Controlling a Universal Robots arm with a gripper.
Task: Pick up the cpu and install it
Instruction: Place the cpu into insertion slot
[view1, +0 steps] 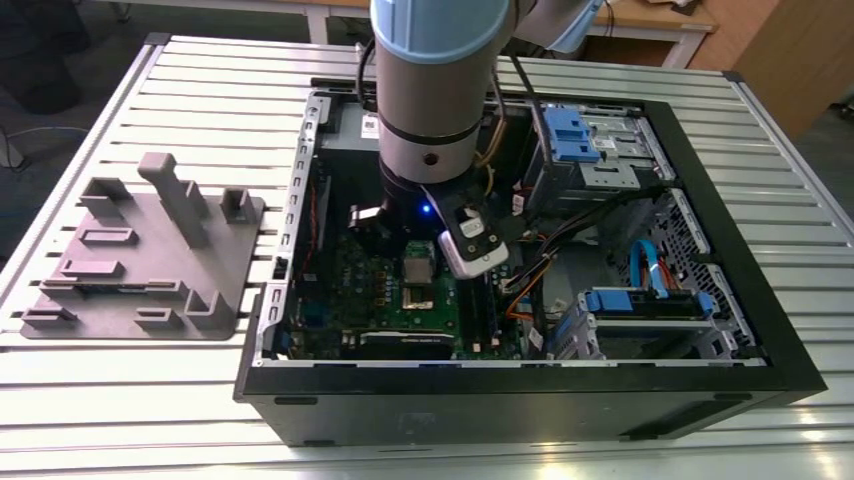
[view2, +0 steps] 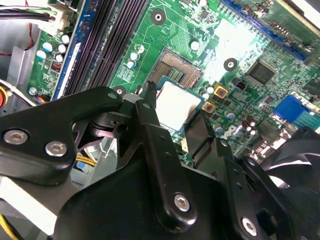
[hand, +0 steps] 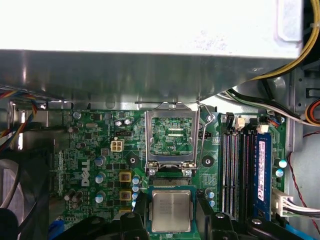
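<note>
The cpu (hand: 171, 210), a small silvery square chip with a dark green-blue rim, sits between my gripper's (hand: 171, 215) two black fingers (hand: 204, 206), which are shut on its opposite edges. In the second wrist view the cpu (view2: 177, 104) hangs a little above the green circuit board, right beside the open socket (view2: 176, 67), with my gripper (view2: 175, 115) around it. The socket's metal frame (hand: 171, 131) is flipped open and stands up behind the socket. In the exterior view the arm reaches down into the open computer case (view1: 747, 300), over the green circuit board (view1: 354, 290).
Black memory slots (hand: 232, 170) and a blue memory module (hand: 262, 170) run beside the socket. A grey metal wall (hand: 150, 75) rises behind it. Cables (hand: 280, 107) and a fan (hand: 10, 190) flank the board. A grey plastic tray (view1: 147, 255) stands outside the case, at the exterior view's left.
</note>
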